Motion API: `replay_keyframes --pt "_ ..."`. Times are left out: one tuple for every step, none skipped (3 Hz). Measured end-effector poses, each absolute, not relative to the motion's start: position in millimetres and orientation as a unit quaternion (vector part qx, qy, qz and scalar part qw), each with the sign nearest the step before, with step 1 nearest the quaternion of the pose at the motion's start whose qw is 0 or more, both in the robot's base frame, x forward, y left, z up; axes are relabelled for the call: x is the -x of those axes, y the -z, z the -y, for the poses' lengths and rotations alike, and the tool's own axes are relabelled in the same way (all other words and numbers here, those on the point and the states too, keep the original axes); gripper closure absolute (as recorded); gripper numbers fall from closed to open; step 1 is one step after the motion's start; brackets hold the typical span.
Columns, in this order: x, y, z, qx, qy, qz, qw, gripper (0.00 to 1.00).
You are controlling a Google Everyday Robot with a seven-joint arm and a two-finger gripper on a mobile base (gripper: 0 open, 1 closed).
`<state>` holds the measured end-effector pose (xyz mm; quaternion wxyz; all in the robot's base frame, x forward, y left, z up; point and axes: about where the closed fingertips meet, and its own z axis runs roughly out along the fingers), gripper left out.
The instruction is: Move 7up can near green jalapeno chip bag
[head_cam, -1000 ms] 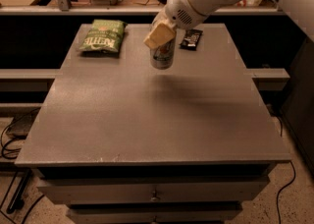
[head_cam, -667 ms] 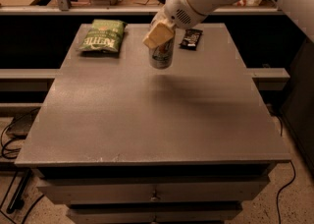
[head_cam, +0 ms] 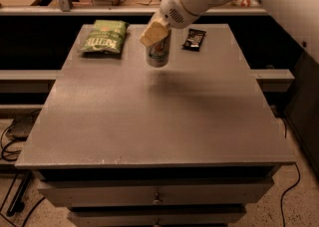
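Can held above the far side of the table [head_cam: 149, 121]
The chip bag [head_cam: 103, 37] lies left of the jaws. The gripper [head_cam: 157, 37] has its jaws clamped on the can [head_cam: 158, 53], apparently lifted clear so it will not drag. A black wrapper [head_cam: 194, 39] lies right.

Grey surface [head_cam: 149, 121] with drawers [head_cam: 157, 196] underneath. A small black snack wrapper [head_cam: 194, 39] lies flat near the back edge, just right of the gripper [head_cam: 158, 38]. Cables [head_cam: 7, 146] on the floor, left side.
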<state>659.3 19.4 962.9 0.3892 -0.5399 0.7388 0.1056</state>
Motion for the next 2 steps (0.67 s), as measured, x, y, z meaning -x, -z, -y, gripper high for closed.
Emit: replay_keyframes --pt "-682.0 -955.9 -24.5 0.525 -0.105 -0.750 0.388 1.00" --pt "-700.9 -949.2 -29.0 0.508 -0.109 -0.759 0.391 1.00"
